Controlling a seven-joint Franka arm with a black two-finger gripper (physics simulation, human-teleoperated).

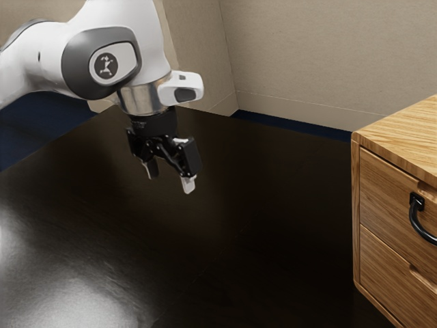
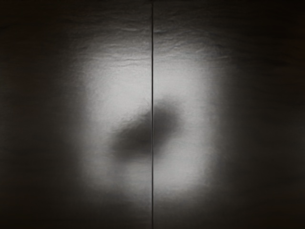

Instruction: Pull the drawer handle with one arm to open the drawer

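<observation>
Claw [image 1: 169, 175] angled downward above glossy dark counter [image 1: 259, 225], fingers [image 1: 189, 182] parted, holding nothing; well apart from wood-grain drawer [image 1: 389, 195], curved black handle [image 1: 419, 219]

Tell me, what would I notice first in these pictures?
A big white robot arm comes in from the exterior view's upper left, its black gripper open above the shiny dark table. At that view's right edge stands a wooden cabinet, with a curved black handle on its upper drawer.

The cabinet [image 1: 399, 140] and handle [image 1: 413, 217] run off the exterior view's right edge — the lower drawer [image 1: 392, 283] too. In the wrist view, a dark blot [image 2: 145, 131] on the table [image 2: 43, 191] — too blurred to name.
</observation>
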